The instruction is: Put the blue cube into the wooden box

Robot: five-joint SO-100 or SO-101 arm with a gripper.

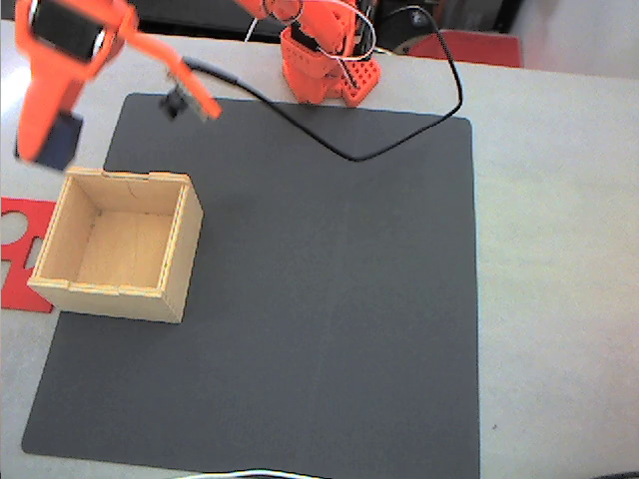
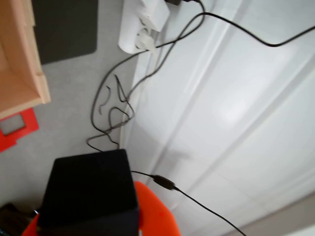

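gripper [image 1: 58, 140] sits at the upper left of the fixed view, fingers closed on the blue cube [image 1: 62, 139], which shows as a dark navy block at the lower tip of the orange fingers. wrist view confirms it: cube [image 2: 88, 194] fills the lower left of the frame, pinched against an orange finger [image 2: 155, 214] underneath it. cube is off the surface, carried in the air.

outward from there: the orange arm runs up and right across the top of the fixed view to its base [image 1: 324, 65] at top centre. a black cable [image 1: 399, 140] loops from the base over the dark mat [image 1: 329, 299].

wooden box [image 1: 118, 245] stands on the left edge of the mat, left of centre in the fixed view, open top, inside looks empty. its corner [image 2: 22, 54] shows at the upper left of the wrist view. a red cut-out sheet [image 1: 18, 249] lies just beside the box at the left edge of frame.

progress: pick looks done, cube lifted and held. the cube appears above the box's far rim in the picture, near but not clearly over the opening, and the true height is hard to judge. left to do: bring it over the opening, lower, release. nothing in the box yet.
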